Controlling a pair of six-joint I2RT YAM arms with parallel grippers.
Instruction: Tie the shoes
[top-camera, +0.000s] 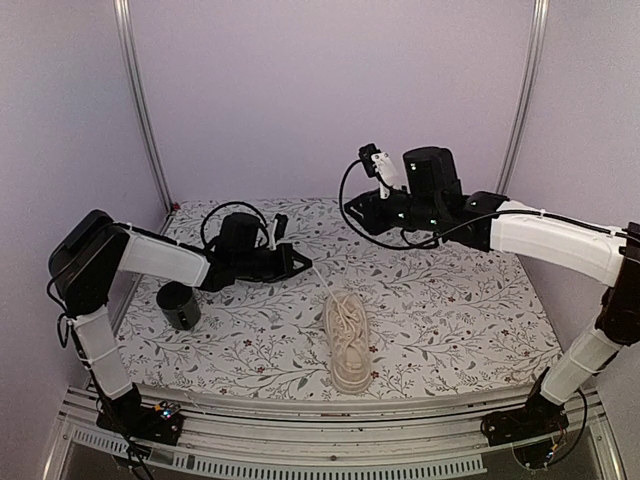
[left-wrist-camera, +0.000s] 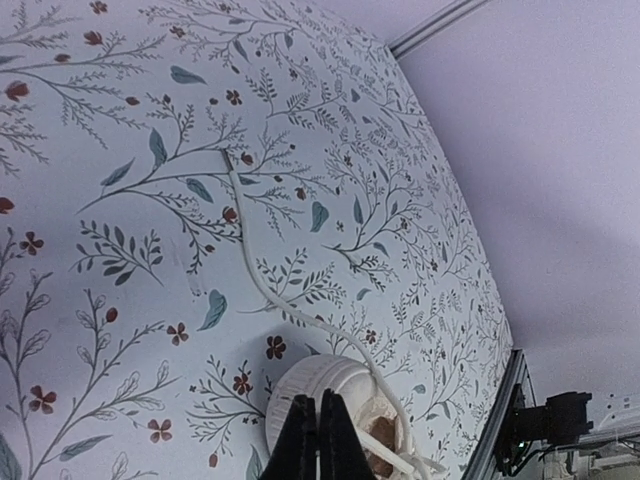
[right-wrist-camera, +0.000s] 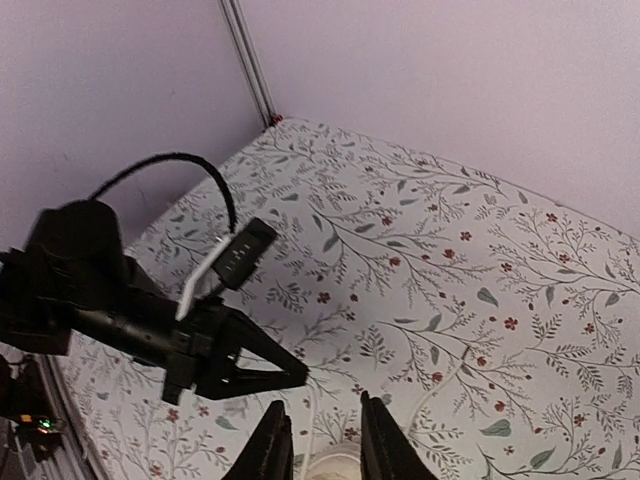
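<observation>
Frankly, I'd pinch the sneaker (top-camera: 350, 340) by its limp, slippery lace (left-wrist-camera: 246, 262) near the free end; left fingers (left-wrist-camera: 302, 450) closed on a lace, right fingers (right-wrist-camera: 272, 450) parted.

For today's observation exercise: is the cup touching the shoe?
Apart. The top view shows a wide stretch of flowered cloth between the cup and the shoe.

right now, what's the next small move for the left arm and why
Probably keep the left fingers closed and steady on the lace: they are shut, seemingly pinching it, while the other lace trails from the sneaker flat across the floral cloth.
</observation>
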